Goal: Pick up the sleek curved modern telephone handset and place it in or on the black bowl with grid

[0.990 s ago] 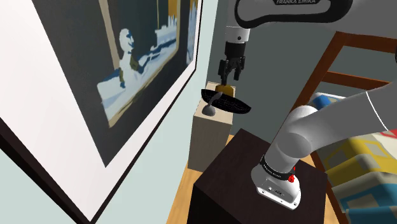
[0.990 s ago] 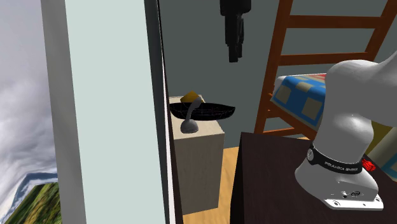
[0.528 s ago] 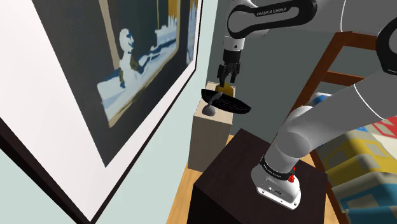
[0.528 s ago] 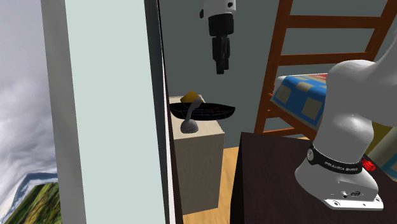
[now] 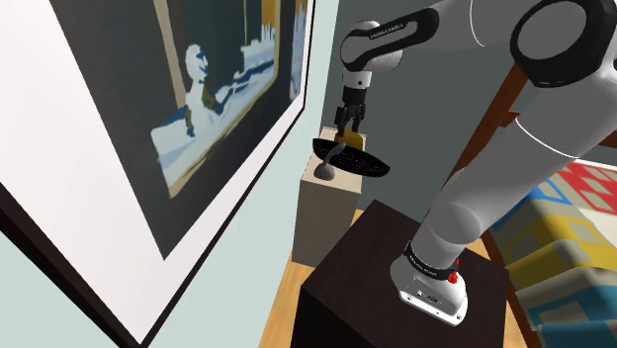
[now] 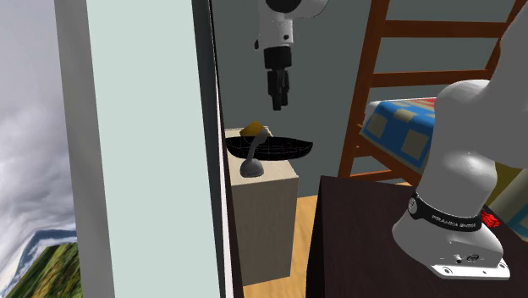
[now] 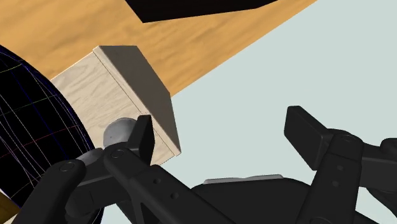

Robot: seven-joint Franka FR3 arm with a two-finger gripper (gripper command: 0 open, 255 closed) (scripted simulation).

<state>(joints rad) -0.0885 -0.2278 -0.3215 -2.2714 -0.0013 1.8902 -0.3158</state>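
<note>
Gripper (image 6: 277, 100): open wide; the two fingers (image 7: 142, 135) stand far apart and nothing is between them.
Gripper place: in the second exterior view it hangs at 12 o'clock from the black bowl (image 6: 272, 149), apart from it, pointing down.
Gripper change: compared with half a second ago it is lower and has shifted toward 8 o'clock in that view, nearer to the bowl.
Handset (image 6: 251, 162): grey, with a curved stem, on the pale wooden cabinet (image 6: 266, 212), at 7 o'clock of the bowl. Its stem rises in front of the bowl's rim. It has not moved.
Bowl: on the cabinet top, in the same place as before.
Yellow thing (image 6: 254, 129): behind the bowl at 11 o'clock, unchanged.
Arm (image 5: 475, 188): in the shoulder view more of its white links now shows at 1 o'clock.
</note>
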